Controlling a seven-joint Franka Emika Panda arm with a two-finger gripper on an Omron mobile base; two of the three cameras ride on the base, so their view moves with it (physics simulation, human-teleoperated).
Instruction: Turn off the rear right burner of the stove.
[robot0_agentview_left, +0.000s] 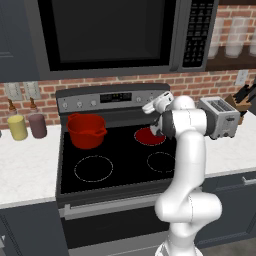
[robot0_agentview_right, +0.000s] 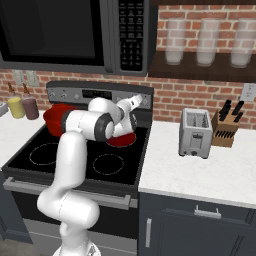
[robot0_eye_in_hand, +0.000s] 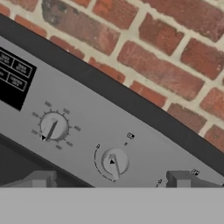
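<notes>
While the arm hides part of the glowing rear right burner (robot0_agentview_left: 146, 135), the gripper (robot0_eye_in_hand: 111, 178) stands open.

Even, shadowless rendered light; perhaps slightly soft.

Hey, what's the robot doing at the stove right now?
The white arm has its gripper raised to the stove back panel, jaws spread either side of a small knob at the right end, not touching it. The rear right burner glows red, so it is on. A red pot sits on the rear left burner. Likely it is about to turn that knob.
</notes>
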